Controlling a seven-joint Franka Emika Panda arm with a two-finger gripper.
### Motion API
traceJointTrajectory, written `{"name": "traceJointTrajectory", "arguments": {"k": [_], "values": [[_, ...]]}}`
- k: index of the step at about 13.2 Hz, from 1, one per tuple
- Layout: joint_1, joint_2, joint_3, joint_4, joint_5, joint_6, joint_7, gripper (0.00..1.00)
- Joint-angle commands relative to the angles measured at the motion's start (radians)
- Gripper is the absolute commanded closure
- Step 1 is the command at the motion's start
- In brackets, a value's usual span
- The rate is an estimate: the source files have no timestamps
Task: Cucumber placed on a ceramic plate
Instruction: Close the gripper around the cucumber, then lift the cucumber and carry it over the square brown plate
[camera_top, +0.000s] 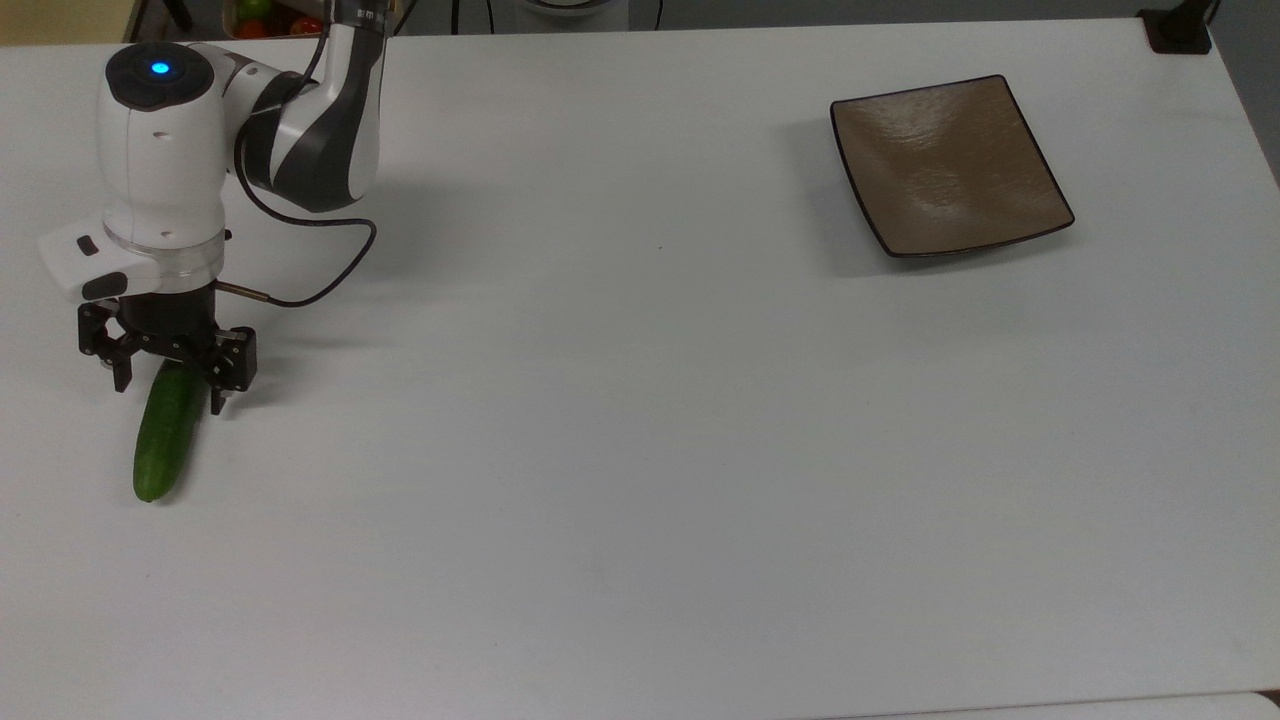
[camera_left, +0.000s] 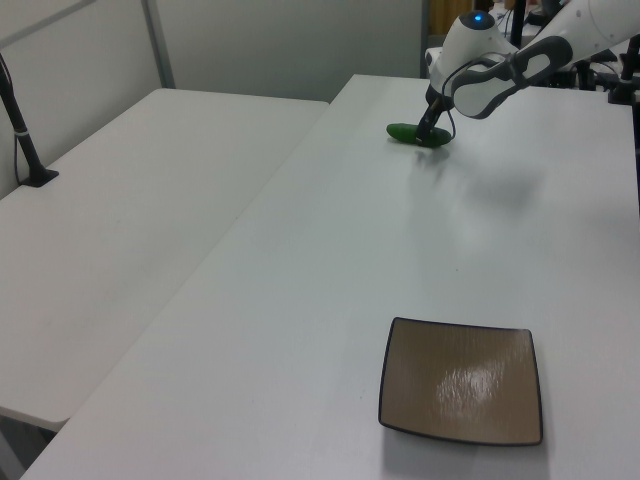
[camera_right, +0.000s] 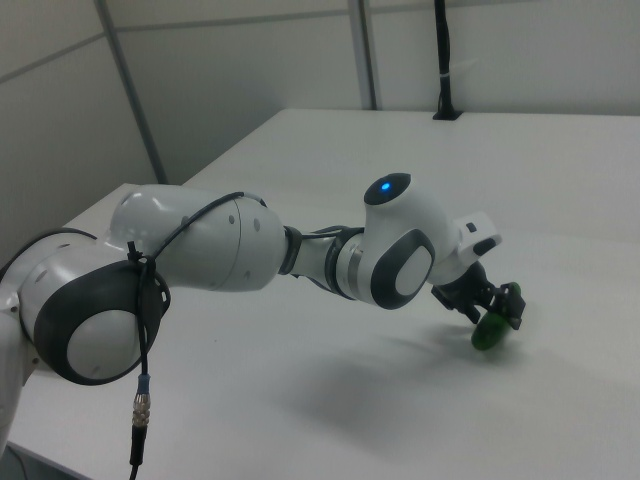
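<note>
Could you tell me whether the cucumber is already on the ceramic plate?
No, the cucumber lies on the table far from the bare ceramic plate.

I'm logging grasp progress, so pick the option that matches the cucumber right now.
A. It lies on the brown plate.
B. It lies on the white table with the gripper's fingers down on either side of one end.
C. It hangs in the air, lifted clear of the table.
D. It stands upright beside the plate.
B: the cucumber lies flat on the table, the open gripper straddling its upper end in the top view, far from the ceramic plate.
</note>
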Motion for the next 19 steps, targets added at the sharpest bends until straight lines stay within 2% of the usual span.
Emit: {"name": "traceJointTrajectory", "arguments": {"k": [1,3,5,7,10,14,19], "values": [[0.001,0.009,-0.009,0.0,-0.039,0.024,-0.012,0.34],[0.003,0.009,-0.009,-0.002,-0.039,0.024,-0.012,0.47],[0.003,0.008,-0.009,0.0,-0.054,0.024,-0.012,0.73],[0.006,-0.006,-0.009,-0.012,-0.051,0.017,-0.009,0.82],[0.03,-0.13,-0.007,-0.092,-0.037,-0.035,0.0,0.82],[0.082,-0.296,0.005,-0.098,-0.034,-0.3,0.02,0.82],[0.207,-0.509,0.005,-0.098,0.062,-0.671,0.016,0.82]]}}
